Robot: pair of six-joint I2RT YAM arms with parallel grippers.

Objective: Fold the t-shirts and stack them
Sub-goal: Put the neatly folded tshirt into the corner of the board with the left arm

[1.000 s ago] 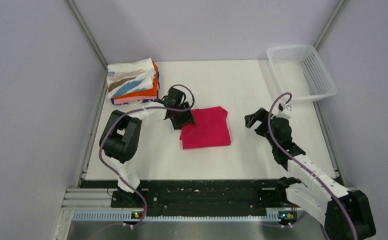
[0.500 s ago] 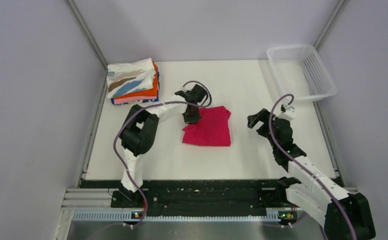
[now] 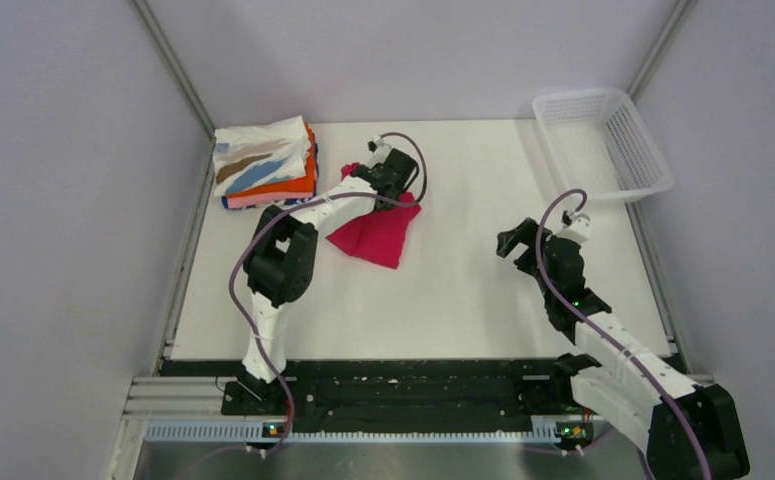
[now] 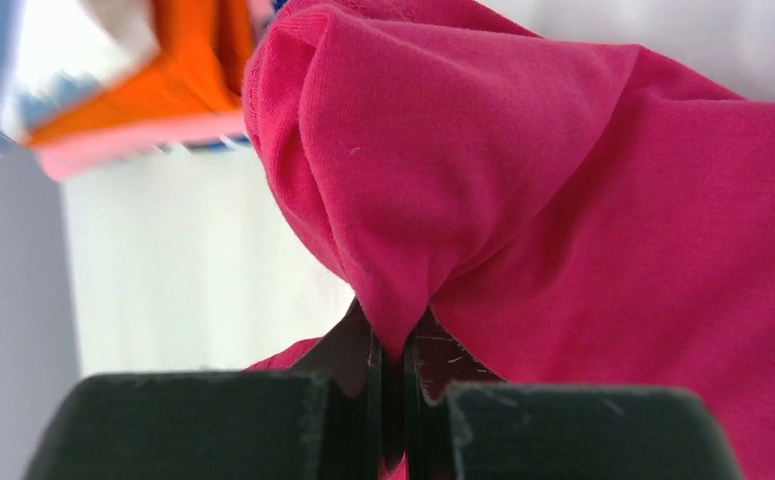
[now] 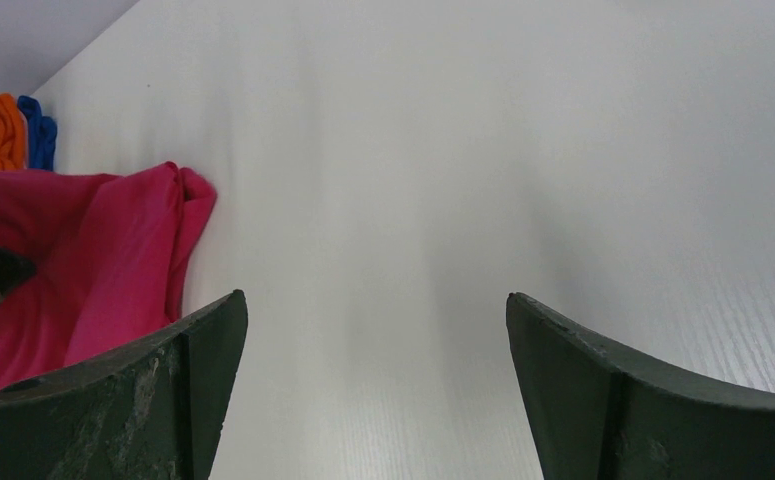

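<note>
My left gripper [image 3: 387, 196] is shut on the folded magenta-red t-shirt [image 3: 375, 235] and holds it by its left edge, so the cloth hangs toward the table. In the left wrist view the shirt [image 4: 583, 200] is pinched between my jaws [image 4: 395, 345]. A stack of folded t-shirts [image 3: 265, 165], white with tan and blue streaks on top, then orange, pink and dark blue, lies at the far left; it also shows in the left wrist view [image 4: 133, 90]. My right gripper [image 3: 515, 240] is open and empty, right of the shirt; its fingers [image 5: 143, 390] frame bare table.
A white plastic mesh basket [image 3: 603, 140] stands at the far right corner. Grey walls with metal frame rails close in the table on the left, back and right. The arm bases sit on the black rail at the near edge.
</note>
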